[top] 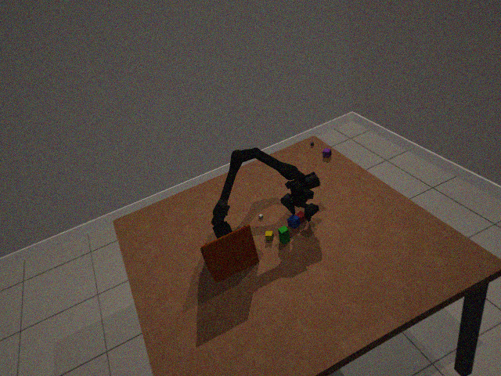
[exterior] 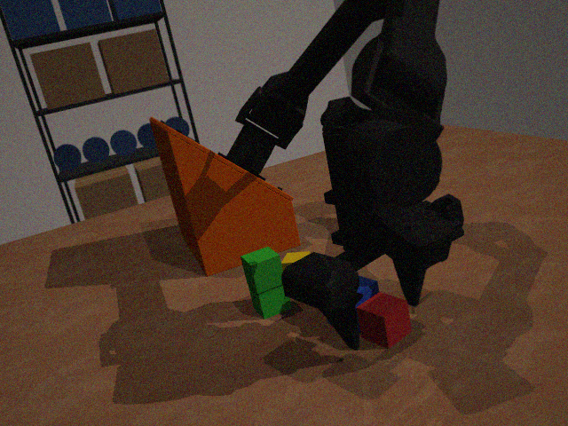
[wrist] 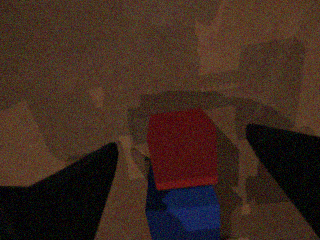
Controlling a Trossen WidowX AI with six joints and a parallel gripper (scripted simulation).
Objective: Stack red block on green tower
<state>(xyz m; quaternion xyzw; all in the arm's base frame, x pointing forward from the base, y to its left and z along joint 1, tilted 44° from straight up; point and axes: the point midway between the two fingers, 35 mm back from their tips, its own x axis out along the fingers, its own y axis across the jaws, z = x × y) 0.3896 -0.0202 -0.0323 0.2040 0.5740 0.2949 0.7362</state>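
Note:
The red block (top: 300, 214) (exterior: 384, 319) (wrist: 184, 147) lies on the table, touching the blue block (top: 293, 222) (exterior: 367, 287) (wrist: 191, 212). The green tower (top: 283, 234) (exterior: 264, 281), two green blocks high, stands upright a short way from them. My gripper (top: 301, 217) (exterior: 382, 322) (wrist: 181, 138) is open and low over the table. Its two fingers stand on either side of the red block without touching it. In the exterior view one finger hides part of the blue block and comes close to the tower's base.
A yellow block (top: 268, 234) (exterior: 295, 256) lies beside the tower. A big orange wedge (top: 230, 252) (exterior: 229, 210) stands behind it by the arm's base. A small white cube (top: 261, 216) and a purple block (top: 326, 152) lie farther off on the table (top: 364, 262).

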